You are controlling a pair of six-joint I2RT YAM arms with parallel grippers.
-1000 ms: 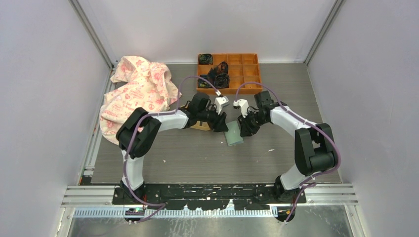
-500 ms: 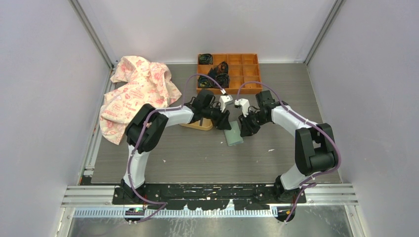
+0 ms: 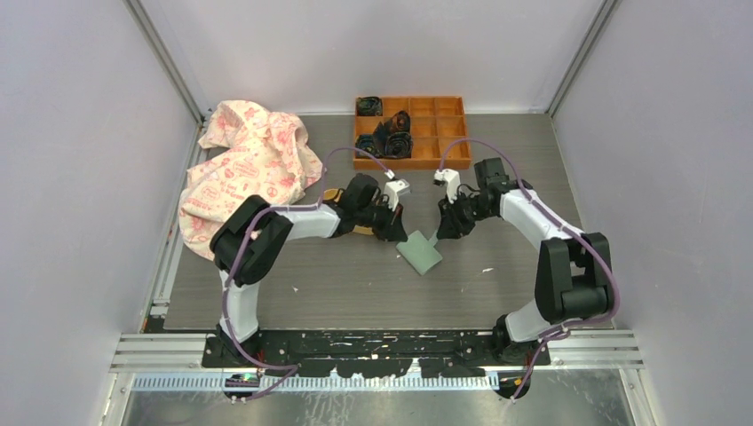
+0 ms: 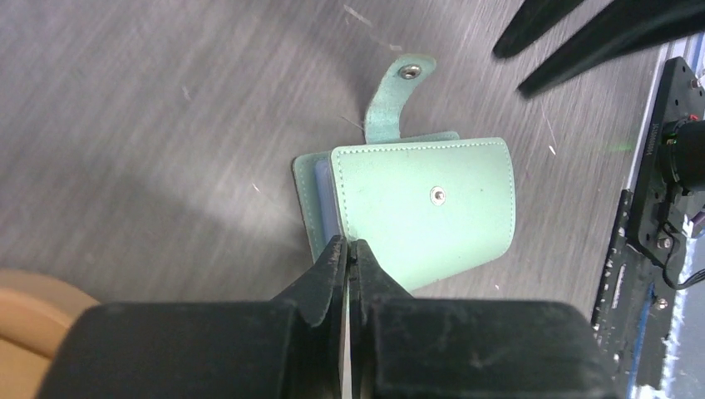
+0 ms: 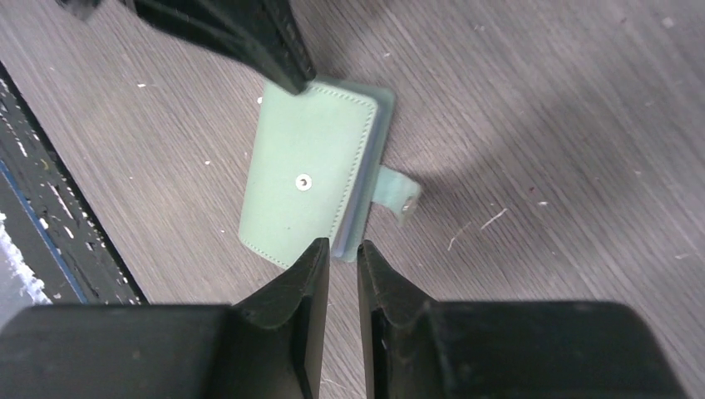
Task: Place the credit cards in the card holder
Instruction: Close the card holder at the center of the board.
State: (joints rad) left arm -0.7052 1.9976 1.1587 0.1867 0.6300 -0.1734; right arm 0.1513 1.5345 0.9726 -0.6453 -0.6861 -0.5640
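The mint-green card holder [image 3: 420, 254] lies folded on the table between the two arms, turned at an angle. Its strap [image 4: 391, 108] with the snap hangs loose on the far side. My left gripper [image 4: 349, 245] is shut, its tips pressed together against the near-left corner of the holder [image 4: 424, 208], where the cover meets the bluish inner sleeves. My right gripper [image 5: 341, 245] is narrowly open with nothing between its fingers, just short of the holder's [image 5: 303, 183] open edge. The left arm's fingers [image 5: 249, 33] touch its far corner. No credit cards show in any view.
A tan oval dish [image 3: 360, 231] sits partly under the left arm. At the back stands an orange compartment tray [image 3: 444, 124] holding dark items, and a pink patterned cloth [image 3: 244, 169] is heaped at the left. Black rails [image 4: 657, 208] run along the near edge.
My left gripper has shut at the holder's corner. The holder has turned to lie at an angle. My right gripper has drawn back a little toward the upper right.
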